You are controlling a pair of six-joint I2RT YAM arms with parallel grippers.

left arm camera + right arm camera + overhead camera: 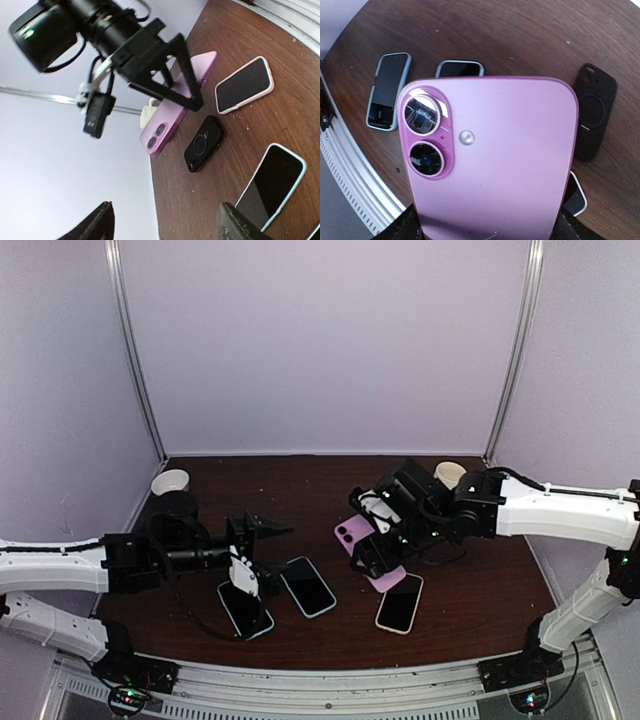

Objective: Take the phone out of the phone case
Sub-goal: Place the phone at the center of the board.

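Purple phone with two camera lenses [495, 160] is up off the dark brown wooden table [300, 480], tilted, camera end pointing toward the left arm. The right arm's fingers [191, 92] are clamped on its edges near the bottom end. That arm comes in from the right side, white forearm running pretty much level, wrist dipping down over the middle of the table.

The black phone case with a ring mark on its back [202, 143] lies flat on the table, just beside the raised phone and not touching it as far as I can see.

The left arm stretches in low from the left with its wrist rolled sideways. The left arm's fingers [235, 227] are spread wide with nothing in them, aimed at the phone.

Also on the table, nearer the arm bases: two phones in light blue cases [307, 586] and a phone in a pale case [400, 602], all screen up.
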